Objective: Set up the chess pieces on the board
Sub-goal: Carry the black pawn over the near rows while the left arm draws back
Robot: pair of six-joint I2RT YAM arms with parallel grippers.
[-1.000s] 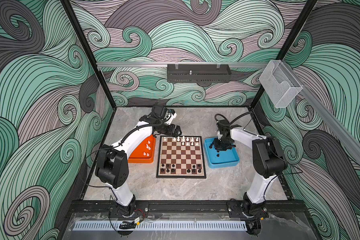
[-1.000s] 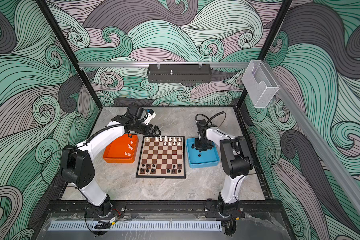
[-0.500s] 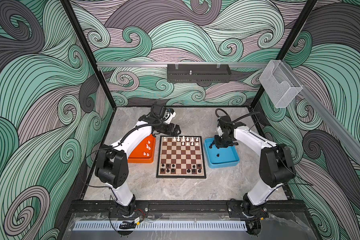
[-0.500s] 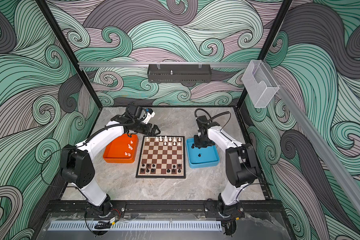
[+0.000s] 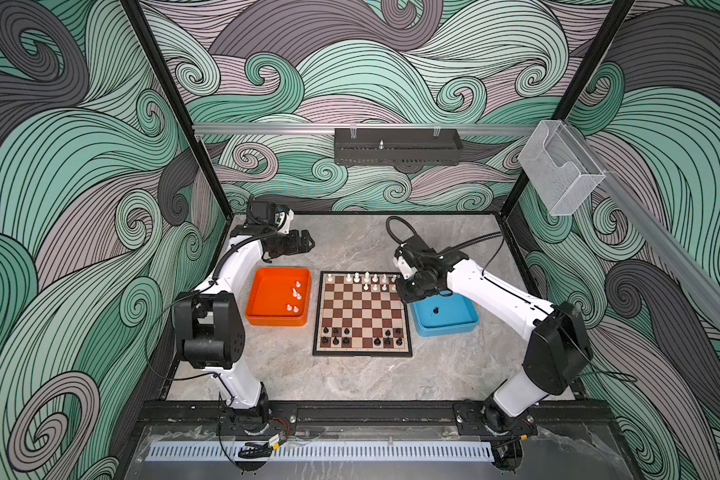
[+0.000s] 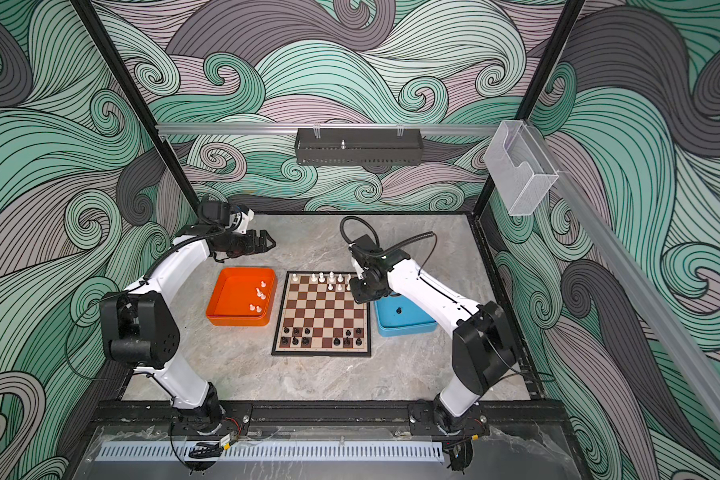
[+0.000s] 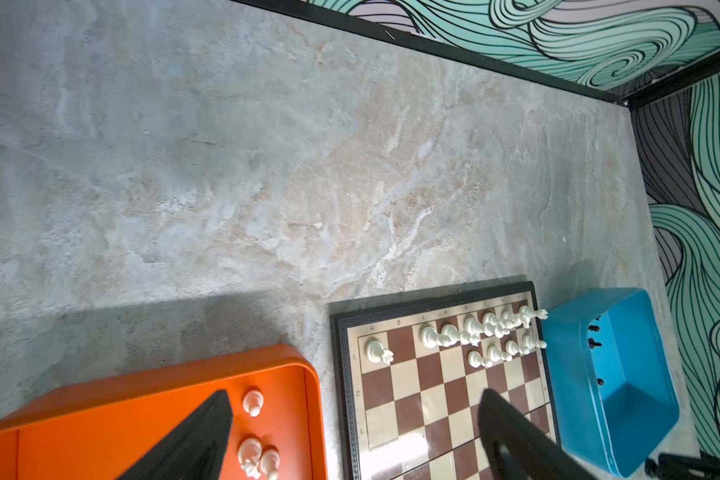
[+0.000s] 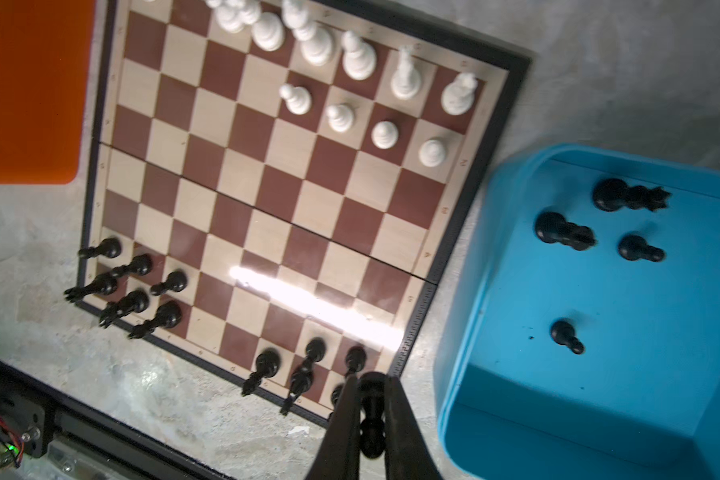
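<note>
Right wrist view: right gripper (image 8: 370, 381) clamps black piece (image 8: 372, 405) beside the board (image 8: 267, 187); left gripper (image 5: 305, 245) spread, empty.

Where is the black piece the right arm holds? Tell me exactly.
The black piece is pinched between the right arm's fingers in the right wrist view, hanging near the board's right edge beside the blue tray.

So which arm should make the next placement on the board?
Right. The right gripper is shut on a black piece by the board; the left gripper hangs open and empty beyond the orange tray.
</note>
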